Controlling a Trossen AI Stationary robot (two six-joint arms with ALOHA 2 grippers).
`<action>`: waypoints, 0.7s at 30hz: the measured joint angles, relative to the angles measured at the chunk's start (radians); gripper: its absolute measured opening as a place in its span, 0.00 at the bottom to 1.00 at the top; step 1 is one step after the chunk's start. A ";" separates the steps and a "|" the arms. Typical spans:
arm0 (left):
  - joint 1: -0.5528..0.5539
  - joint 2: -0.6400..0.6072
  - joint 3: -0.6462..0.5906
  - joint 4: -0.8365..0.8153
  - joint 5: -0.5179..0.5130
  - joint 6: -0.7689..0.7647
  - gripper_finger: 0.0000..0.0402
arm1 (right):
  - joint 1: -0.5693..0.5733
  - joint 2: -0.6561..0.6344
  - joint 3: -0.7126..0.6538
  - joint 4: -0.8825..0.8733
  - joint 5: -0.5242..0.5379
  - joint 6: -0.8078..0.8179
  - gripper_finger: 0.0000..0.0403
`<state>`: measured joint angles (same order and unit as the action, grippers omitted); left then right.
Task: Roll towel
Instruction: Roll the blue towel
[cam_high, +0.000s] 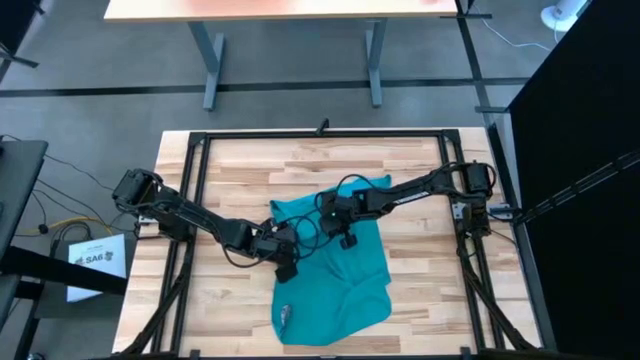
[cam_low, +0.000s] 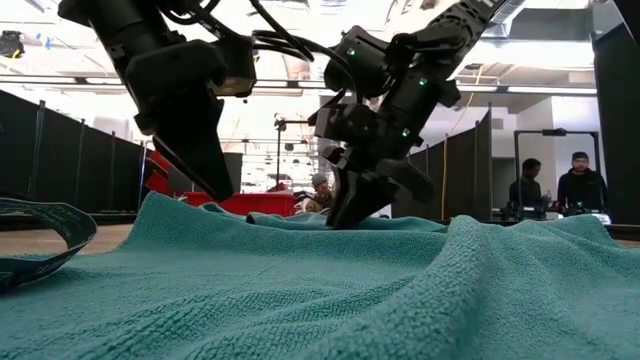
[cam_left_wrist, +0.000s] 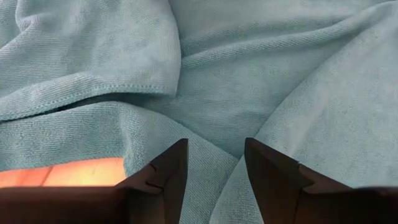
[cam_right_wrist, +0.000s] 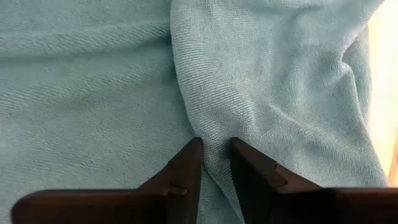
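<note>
The teal towel (cam_high: 340, 285) lies rumpled on the wooden table, with its far part bunched into folds. My right gripper (cam_high: 347, 240) comes down on the towel's far middle and is shut on a ridge of cloth (cam_right_wrist: 214, 134). My left gripper (cam_high: 286, 268) stands open at the towel's left edge, slanting down. In the left wrist view its fingers (cam_left_wrist: 168, 177) stand on either side of a soft fold (cam_left_wrist: 224, 165). Bare wood (cam_left_wrist: 74, 173) shows beside that fold. In the low view both grippers reach the cloth (cam_low: 300, 280) from above. My right gripper pinches a raised fold of the towel (cam_right_wrist: 216, 155) between its two fingers, slanting down from the table's right and far side. The fold runs on beyond the fingers, and the rest of the towel lies slack on the table. My left gripper's fingertips (cam_low: 225, 192) reach the cloth at the towel's left edge. I cannot tell whether they touch it.
A black frame (cam_high: 200, 150) borders the table on its far, left and right sides. Bare wood (cam_high: 230, 315) lies on both sides of the towel. A cloth loop (cam_low: 45, 235) lies by the towel's near left corner. People (cam_low: 580, 180) stand in the room beyond.
</note>
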<state>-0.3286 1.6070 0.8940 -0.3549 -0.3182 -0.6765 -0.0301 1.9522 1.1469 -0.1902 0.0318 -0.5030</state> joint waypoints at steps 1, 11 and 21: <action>-0.001 0.000 0.000 0.002 0.000 -0.001 0.36 | -0.003 0.000 0.000 0.000 -0.002 0.000 0.10; -0.038 0.000 -0.015 0.012 0.000 -0.059 0.36 | -0.058 -0.035 0.092 -0.025 -0.004 -0.003 0.00; -0.069 0.000 -0.015 0.029 0.000 -0.099 0.36 | -0.260 -0.034 0.229 -0.043 -0.007 -0.026 0.00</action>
<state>-0.3978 1.6070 0.8791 -0.3260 -0.3183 -0.7753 -0.2904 1.9182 1.3762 -0.2334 0.0246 -0.5293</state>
